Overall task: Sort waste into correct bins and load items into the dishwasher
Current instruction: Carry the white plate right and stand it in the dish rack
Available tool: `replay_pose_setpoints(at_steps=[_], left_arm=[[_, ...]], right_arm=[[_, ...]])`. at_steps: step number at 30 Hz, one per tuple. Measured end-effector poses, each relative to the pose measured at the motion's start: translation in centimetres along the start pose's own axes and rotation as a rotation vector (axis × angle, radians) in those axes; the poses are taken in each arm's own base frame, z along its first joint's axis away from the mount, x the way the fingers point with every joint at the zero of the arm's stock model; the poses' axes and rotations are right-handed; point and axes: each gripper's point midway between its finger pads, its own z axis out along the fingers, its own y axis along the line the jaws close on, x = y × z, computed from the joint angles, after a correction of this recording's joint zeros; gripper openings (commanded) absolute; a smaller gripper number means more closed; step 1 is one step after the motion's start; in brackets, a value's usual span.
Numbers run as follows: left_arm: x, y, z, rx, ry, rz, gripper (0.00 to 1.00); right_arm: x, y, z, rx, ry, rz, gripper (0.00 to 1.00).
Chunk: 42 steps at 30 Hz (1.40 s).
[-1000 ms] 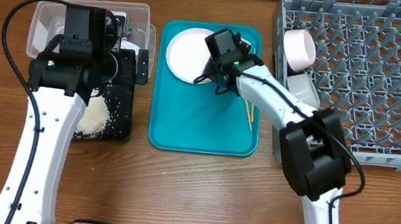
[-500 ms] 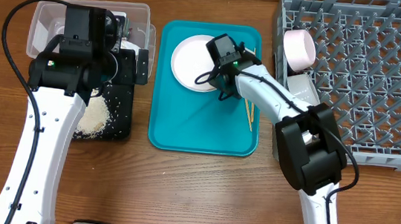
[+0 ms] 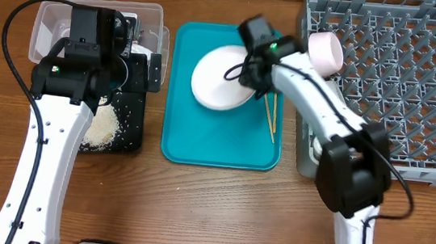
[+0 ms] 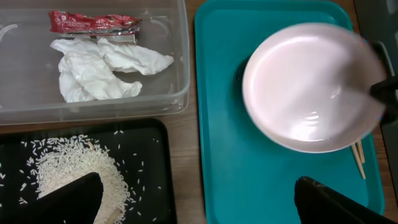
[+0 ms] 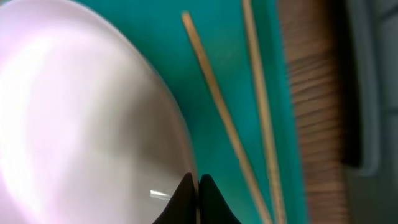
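While clamped on plate (image 3: 218, 81), right pincer (image 5: 198, 185) beside chopsticks (image 3: 271, 118) on teal tray (image 3: 216, 142) (left pincer (image 4: 199, 205) wide).

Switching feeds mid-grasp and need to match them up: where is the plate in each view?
Overhead: plate upper middle, over the teal tray.
Left wrist: plate upper right, over the same tray.
Right wrist: plate fills the left half.
Shared landmark: the chopsticks lie just right of the plate in every view.
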Motion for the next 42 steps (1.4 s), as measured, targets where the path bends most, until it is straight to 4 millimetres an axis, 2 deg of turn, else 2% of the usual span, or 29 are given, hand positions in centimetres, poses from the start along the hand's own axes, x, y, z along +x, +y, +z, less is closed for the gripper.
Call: replay_pose_setpoints(at_steps=[2, 5, 6, 10, 11, 12, 15, 19, 23, 26, 28, 31, 39, 41, 42], left_arm=[[0.0, 0.0, 0.0, 0.0, 0.0, 0.0, 1.0], [0.0, 0.0, 0.0, 0.0, 0.0, 0.0, 1.0], [0.0, 0.0, 0.0, 0.0, 0.0, 0.0, 1.0], [0.0, 0.0, 0.0, 0.0, 0.0, 0.0, 1.0], [0.0, 0.0, 0.0, 0.0, 0.0, 0.0, 1.0], [0.0, 0.0, 0.0, 0.0, 0.0, 0.0, 1.0], [0.0, 0.0, 0.0, 0.0, 0.0, 0.0, 1.0], [0.0, 0.0, 0.0, 0.0, 0.0, 0.0, 1.0], [0.0, 0.0, 0.0, 0.0, 0.0, 0.0, 1.0], [0.0, 0.0, 0.0, 0.0, 0.0, 0.0, 1.0], [0.0, 0.0, 0.0, 0.0, 0.0, 0.0, 1.0], [0.0, 0.0, 0.0, 0.0, 0.0, 0.0, 1.0], [0.0, 0.0, 0.0, 0.0, 0.0, 0.0, 1.0], [0.0, 0.0, 0.0, 0.0, 0.0, 0.0, 1.0], [0.0, 0.0, 0.0, 0.0, 0.0, 0.0, 1.0]], right_arm=[[-1.9, -0.6, -3.5, -0.002, -0.063, -0.034, 0.04], [-5.0, -3.0, -10.0, 0.036, -0.208, -0.057, 0.04], [-6.1, -4.3, -12.8, 0.058, -0.279, -0.055, 0.04], [-8.9, -10.2, -20.9, 0.227, -0.501, -0.034, 0.04], [-9.6, -12.8, -23.2, 0.33, -0.562, -0.039, 0.04], [-9.9, -13.8, -24.0, 0.374, -0.582, -0.039, 0.04], [-10.9, -19.2, -25.9, 0.604, -0.591, -0.062, 0.04], [-11.8, -24.7, -24.5, 0.766, -0.508, -0.06, 0.04], [-13.6, -27.3, -21.9, 0.825, -0.479, -0.116, 0.04], [-14.1, -27.9, -19.3, 0.85, -0.454, -0.179, 0.04], [-14.1, -27.9, -17.1, 0.859, -0.432, -0.229, 0.04], [-14.1, -27.7, -15.0, 0.861, -0.436, -0.256, 0.04], [-13.5, -27.7, -11.1, 0.863, -0.453, -0.274, 0.04], [-13.2, -27.6, -10.2, 0.854, -0.449, -0.28, 0.13], [-13.0, -27.6, -9.8, 0.847, -0.442, -0.288, 0.24]])
